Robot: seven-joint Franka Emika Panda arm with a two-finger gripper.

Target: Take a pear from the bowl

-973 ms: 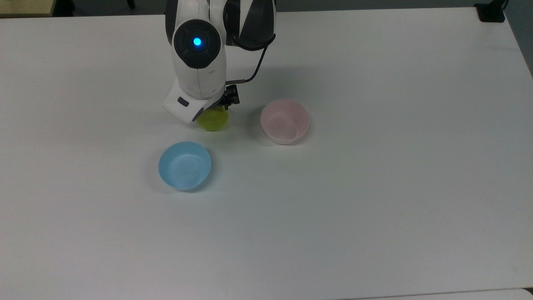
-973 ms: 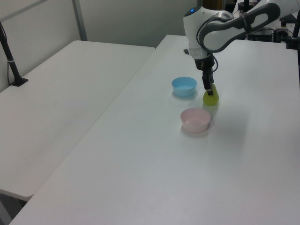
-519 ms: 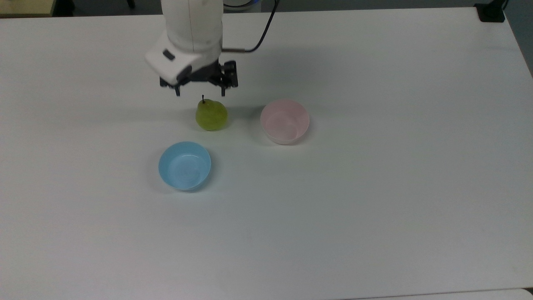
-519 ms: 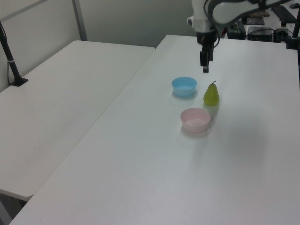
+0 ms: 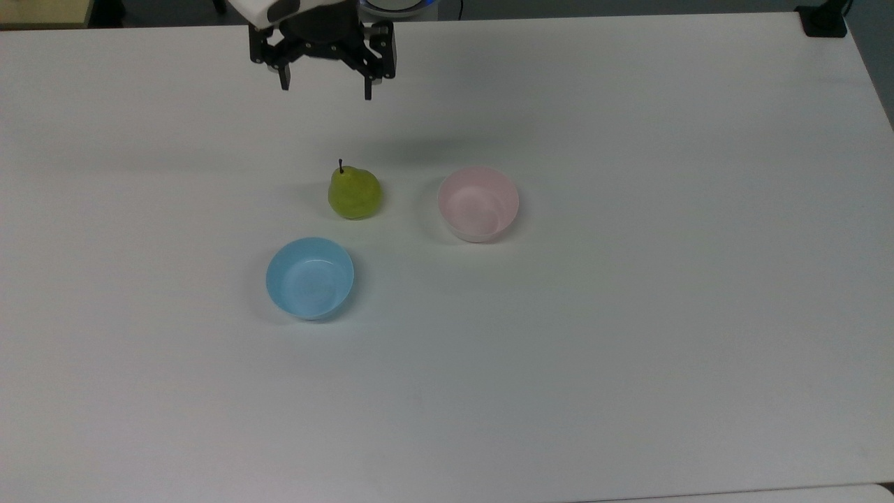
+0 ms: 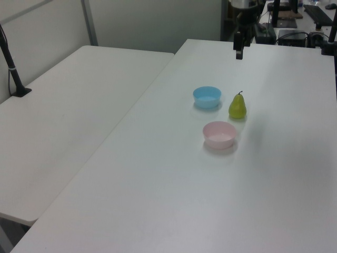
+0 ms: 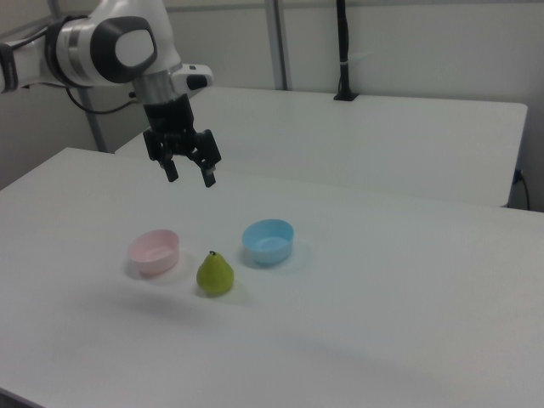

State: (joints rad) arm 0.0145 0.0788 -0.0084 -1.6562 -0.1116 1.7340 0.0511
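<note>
A: Start with the biggest thing.

B: The white table (image 5: 628, 314) takes up most of the top view. A second white table (image 6: 68, 110) stands beside it at 9 o'clock in the left view. The robot arm (image 7: 102, 47), white with dark joints, comes in at 10 o'clock in the right view.

A: And the gripper?

B: The gripper (image 5: 325, 89) hangs above the table at 11 o'clock in the top view, well apart from everything on the surface. Its 2 black fingers (image 5: 368, 87) are spread wide, and there is nothing between them. In the right view the gripper (image 7: 192, 178) is higher up than the bowls.

A: What about the bowls?

B: There are 2 of similar size. The pink bowl (image 5: 478, 204) is pale pink inside with a whitish outer side, and has nothing in it. The blue bowl (image 5: 310, 277) is light blue and also holds nothing.

A: Where is the pear?

B: The pear (image 5: 355, 193) stands upright on the bare table, not in either bowl. In the top view it is at 9 o'clock from the pink bowl and at 1 o'clock from the blue bowl, near both, touching neither. In the right view the pear (image 7: 215, 274) is between the 2 bowls and nearer the camera.

A: How does it look?

B: Yellow-green, with a rounded bottom narrowing upward and a short dark stem (image 5: 341, 165) at the top. In the left view the pear (image 6: 237, 107) is at 3 o'clock from the blue bowl (image 6: 207, 97) and at 1 o'clock from the pink bowl (image 6: 220, 134).
</note>
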